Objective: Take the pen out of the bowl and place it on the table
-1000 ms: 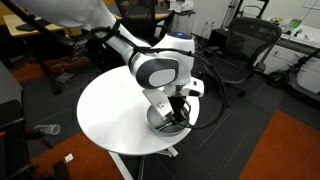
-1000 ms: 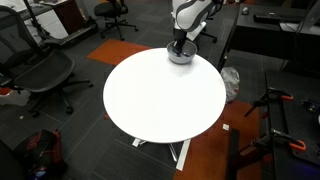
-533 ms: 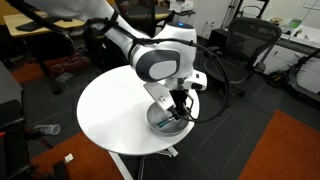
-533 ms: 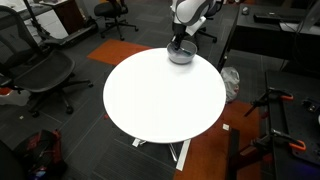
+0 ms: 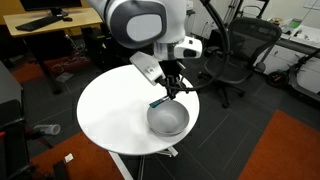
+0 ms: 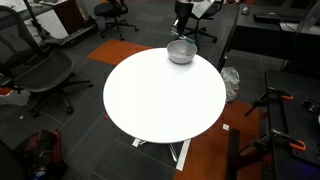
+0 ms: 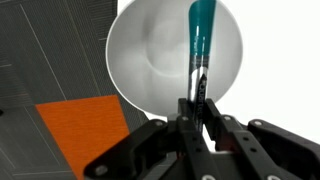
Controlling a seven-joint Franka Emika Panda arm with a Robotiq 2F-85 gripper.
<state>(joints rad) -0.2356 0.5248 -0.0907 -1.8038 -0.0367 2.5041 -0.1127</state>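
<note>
While the pen (image 7: 201, 35) is pinched at its lighter end by the claw (image 7: 199, 103), closed tight around it, it is held above the bowl (image 7: 150, 60) — off the surface (image 5: 110, 110). It is judged light, stiff and smooth — easily tilted in an end grip.

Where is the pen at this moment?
In the wrist view the pen is gripped in the claw, up in the air over the right half of the bowl.

Black office chairs (image 6: 38, 72), orange carpet (image 5: 291, 150)
</note>
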